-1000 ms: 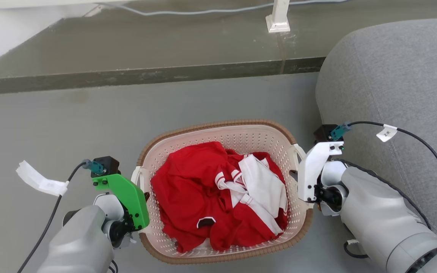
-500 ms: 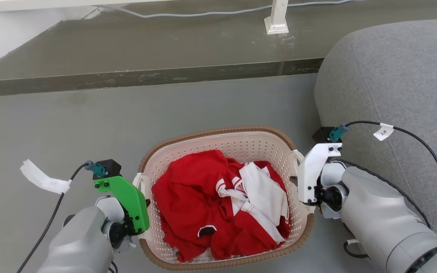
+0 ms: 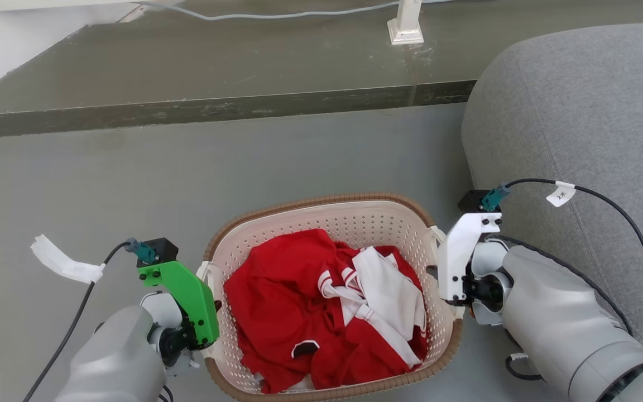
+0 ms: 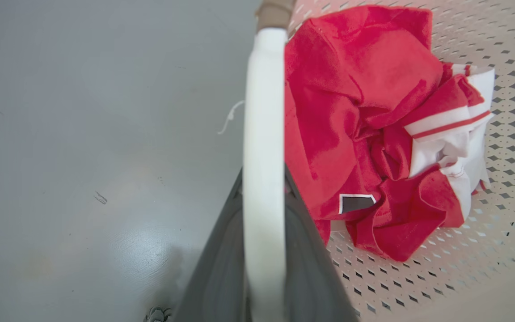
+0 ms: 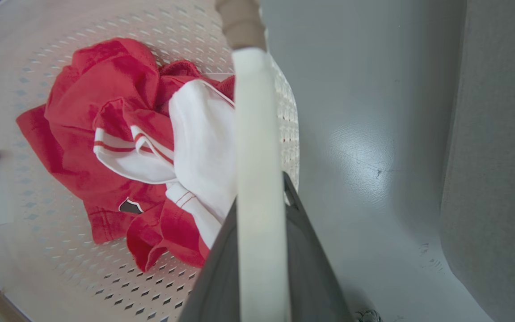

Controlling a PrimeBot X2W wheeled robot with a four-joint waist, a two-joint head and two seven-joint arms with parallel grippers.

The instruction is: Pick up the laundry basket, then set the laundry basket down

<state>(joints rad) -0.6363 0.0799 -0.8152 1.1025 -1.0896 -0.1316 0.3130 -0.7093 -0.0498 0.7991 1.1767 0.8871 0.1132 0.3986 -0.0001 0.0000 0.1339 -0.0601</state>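
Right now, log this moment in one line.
left gripper shut on laundry basket handle; right gripper shut on other handle; clothes inside

Open floor lies at 9 to 12 o'clock of the laundry basket; free passage is offered there. Further off at 12, a raised ledge is set across, w/ a white post foot at approx. 1. From 1 to 4, passage is blocked by the grey sofa; only a narrow floor gap is left btwn.
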